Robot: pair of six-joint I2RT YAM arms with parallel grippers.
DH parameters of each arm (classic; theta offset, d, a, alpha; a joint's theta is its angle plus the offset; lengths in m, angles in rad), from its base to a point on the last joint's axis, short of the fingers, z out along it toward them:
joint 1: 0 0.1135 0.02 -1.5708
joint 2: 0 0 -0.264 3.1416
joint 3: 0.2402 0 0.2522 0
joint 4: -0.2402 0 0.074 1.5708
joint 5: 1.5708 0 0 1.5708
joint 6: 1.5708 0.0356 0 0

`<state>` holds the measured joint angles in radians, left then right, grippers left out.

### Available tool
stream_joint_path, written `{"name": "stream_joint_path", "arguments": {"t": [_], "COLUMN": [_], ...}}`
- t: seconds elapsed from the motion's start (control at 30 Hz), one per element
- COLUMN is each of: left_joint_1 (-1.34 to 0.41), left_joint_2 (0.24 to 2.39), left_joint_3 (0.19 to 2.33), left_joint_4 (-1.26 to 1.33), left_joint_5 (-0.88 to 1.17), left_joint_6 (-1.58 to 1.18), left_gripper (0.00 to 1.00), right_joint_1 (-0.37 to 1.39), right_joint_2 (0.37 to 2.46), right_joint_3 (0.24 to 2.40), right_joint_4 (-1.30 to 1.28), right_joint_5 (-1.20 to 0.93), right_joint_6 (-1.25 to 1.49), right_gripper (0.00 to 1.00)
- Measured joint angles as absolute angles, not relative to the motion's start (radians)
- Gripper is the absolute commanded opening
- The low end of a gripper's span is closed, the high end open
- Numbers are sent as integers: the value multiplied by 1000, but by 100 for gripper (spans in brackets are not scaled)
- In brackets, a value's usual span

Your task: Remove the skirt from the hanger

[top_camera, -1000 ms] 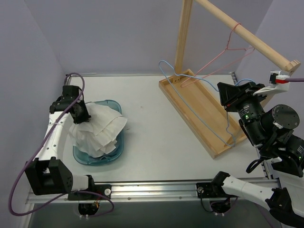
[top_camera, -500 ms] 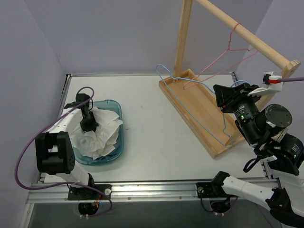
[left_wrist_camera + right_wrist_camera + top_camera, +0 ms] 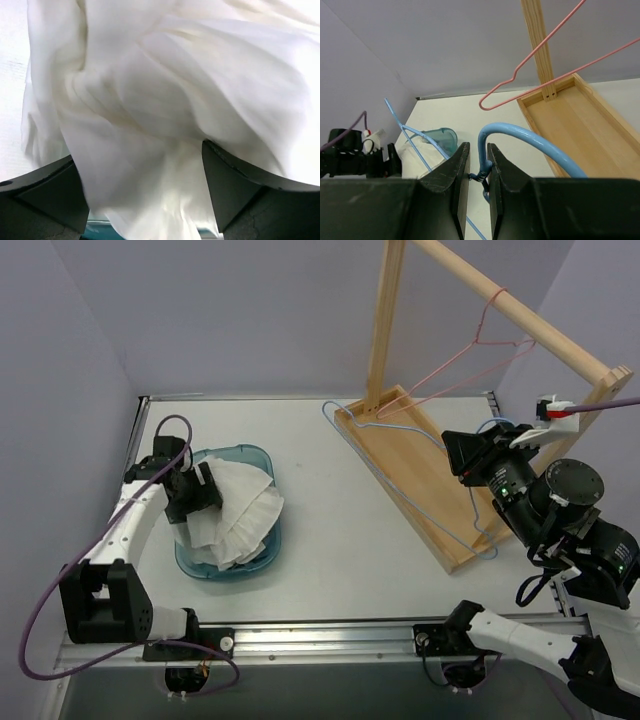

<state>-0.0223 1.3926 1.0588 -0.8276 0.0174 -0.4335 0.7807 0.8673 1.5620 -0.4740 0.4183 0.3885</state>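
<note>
The white skirt (image 3: 243, 515) lies bunched in a teal basin (image 3: 237, 454) at the left of the table. It fills the left wrist view as pleated white skirt fabric (image 3: 165, 90). My left gripper (image 3: 200, 495) sits at the pile's left side, open, with cloth lying loosely between its wide-spread fingers (image 3: 45, 195). The light-blue hanger (image 3: 400, 495) is bare and hangs over the wooden tray. My right gripper (image 3: 478, 455) is shut on the hanger's twisted neck (image 3: 483, 175), just below the hook.
A wooden rack with a long tray base (image 3: 420, 465) stands at the right. A pink wire hanger (image 3: 470, 352) hangs from its sloping bar. Side walls close in the table on the left and right.
My left gripper has opened and let go of the skirt, which now spreads to the right. The basin slid a little right. The right arm carried the hanger slightly left.
</note>
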Motion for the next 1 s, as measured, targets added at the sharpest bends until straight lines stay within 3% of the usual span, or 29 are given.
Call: {"name": "stream_joint_path", "arguments": {"t": [0.2,0.63,0.8,1.0], "left_joint_1": [-61,-115,-162,-361], "left_joint_2": [1236,1052,1049,1084], "left_joint_3": [1156,1425,1429,1439], "left_joint_4": [-908,-980,-851,-634], "left_joint_5": [43,55,289,607], "left_joint_6": [-439,-490,-474,-366], "left_gripper": [97,97,97,95], "right_joint_1": [781,781,781,781], "right_joint_2": [890,907,930,974], "right_joint_3": [1585,1615,1632,1668], "right_joint_4": [-549,-675,-720,-786], "right_joint_5": [383,268,176,13], "right_joint_6": [364,331,307,287], "right_gripper": [0,0,0,0]}}
